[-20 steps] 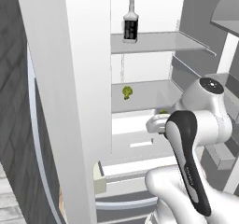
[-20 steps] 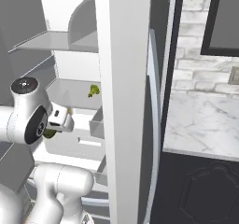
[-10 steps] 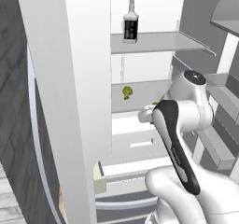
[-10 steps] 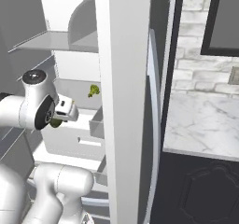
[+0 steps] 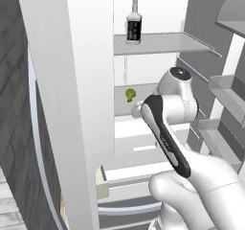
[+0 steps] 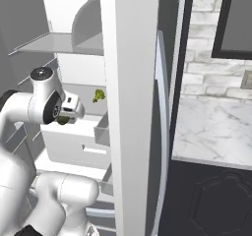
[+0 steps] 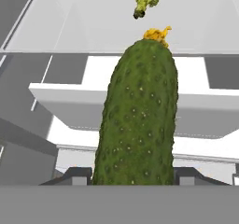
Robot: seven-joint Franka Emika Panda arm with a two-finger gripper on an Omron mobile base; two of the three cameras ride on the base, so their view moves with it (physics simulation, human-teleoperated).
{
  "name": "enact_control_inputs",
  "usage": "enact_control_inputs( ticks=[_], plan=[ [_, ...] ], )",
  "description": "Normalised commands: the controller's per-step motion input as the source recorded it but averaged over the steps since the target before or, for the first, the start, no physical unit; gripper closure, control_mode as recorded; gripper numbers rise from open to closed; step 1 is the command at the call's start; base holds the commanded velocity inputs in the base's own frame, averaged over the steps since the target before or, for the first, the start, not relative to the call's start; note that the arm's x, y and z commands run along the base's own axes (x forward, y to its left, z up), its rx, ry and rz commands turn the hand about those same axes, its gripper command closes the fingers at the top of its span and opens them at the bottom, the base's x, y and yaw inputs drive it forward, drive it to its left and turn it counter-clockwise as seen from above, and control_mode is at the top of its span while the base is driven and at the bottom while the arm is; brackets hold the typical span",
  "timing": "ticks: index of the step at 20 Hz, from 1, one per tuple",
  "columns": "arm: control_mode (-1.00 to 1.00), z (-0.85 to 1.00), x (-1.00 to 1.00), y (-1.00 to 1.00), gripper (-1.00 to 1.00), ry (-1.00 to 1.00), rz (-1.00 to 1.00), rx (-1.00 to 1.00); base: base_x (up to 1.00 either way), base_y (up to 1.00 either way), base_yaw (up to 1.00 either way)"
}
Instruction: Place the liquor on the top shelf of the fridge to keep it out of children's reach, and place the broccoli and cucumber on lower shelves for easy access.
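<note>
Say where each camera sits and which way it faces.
Left base view: behind-left, facing the fridge; liquor on top shelf, arm at right.
Right base view: behind-right; arm at left, broccoli shared with the other views.
Hand view: along the pincer, cucumber held toward the broccoli.

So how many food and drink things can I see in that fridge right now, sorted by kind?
Bottles: 1, the liquor on the top shelf.
Broccoli: 1, the broccoli on a lower shelf.
Cucumbers: 1, the cucumber, held in the gripper in front of the shelves.
Total: 3
</note>
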Motion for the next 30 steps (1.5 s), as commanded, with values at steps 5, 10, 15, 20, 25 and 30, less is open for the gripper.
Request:
enact_control_inputs(
  ticks=[5, 10, 15, 20, 25, 30],
  plan=[
    [-1.00, -0.01, 0.48, 0.30, 1.00, 0.00, 0.00, -0.03, 0.00, 0.00, 0.00],
    [-1.00, -0.03, 0.42, 0.19, 1.00, 0.00, 0.00, 0.00, 0.00, 0.00, 0.00],
    [-1.00, -0.14, 0.35, 0.17, 1.00, 0.00, 0.00, 0.00, 0.00, 0.00, 0.00],
    [-1.00, -0.19, 0.36, 0.15, 1.00, 0.00, 0.00, 0.00, 0.00, 0.00, 0.00],
    [-1.00, -0.18, 0.43, 0.00, 1.00, 0.00, 0.00, 0.00, 0.00, 0.00, 0.00],
    [-1.00, -0.27, 0.43, 0.00, 1.00, 0.00, 0.00, 0.00, 0.00, 0.00, 0.00]
  ],
)
